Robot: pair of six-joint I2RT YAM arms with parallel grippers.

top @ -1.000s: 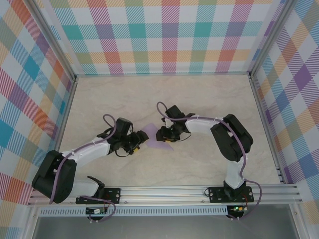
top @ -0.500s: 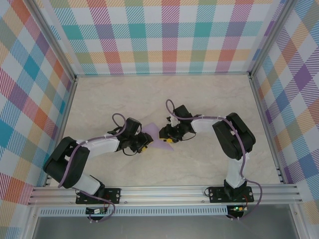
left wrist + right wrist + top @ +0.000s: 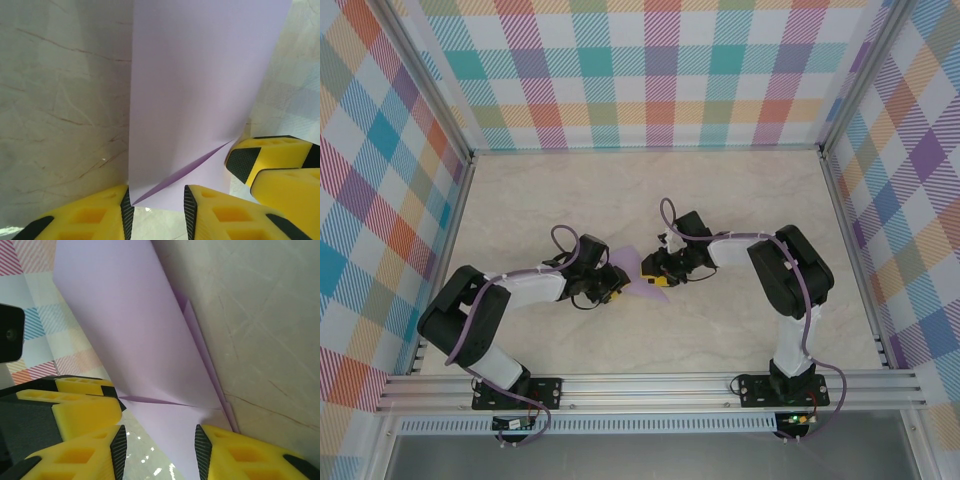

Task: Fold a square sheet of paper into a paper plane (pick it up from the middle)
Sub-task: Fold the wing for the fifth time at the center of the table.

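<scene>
On the marbled table [image 3: 740, 210], the square sheet of paper [image 3: 626, 264] lies part-folded. The left gripper [image 3: 609, 291] at its 9 o'clock and the right gripper [image 3: 657, 279] at 3 o'clock crowd it. Both are part-open astride its edges. The left gripper has narrowed and edged closer.

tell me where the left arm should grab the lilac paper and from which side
Grip the lilac paper at the corner nearest the left arm, where the diagonal crease ends. The fold probably stiffens it there, and that corner lies between the left arm's open jaws. Come from the left, low over the table, since the right arm's yellow fingers crowd the other corner.
</scene>
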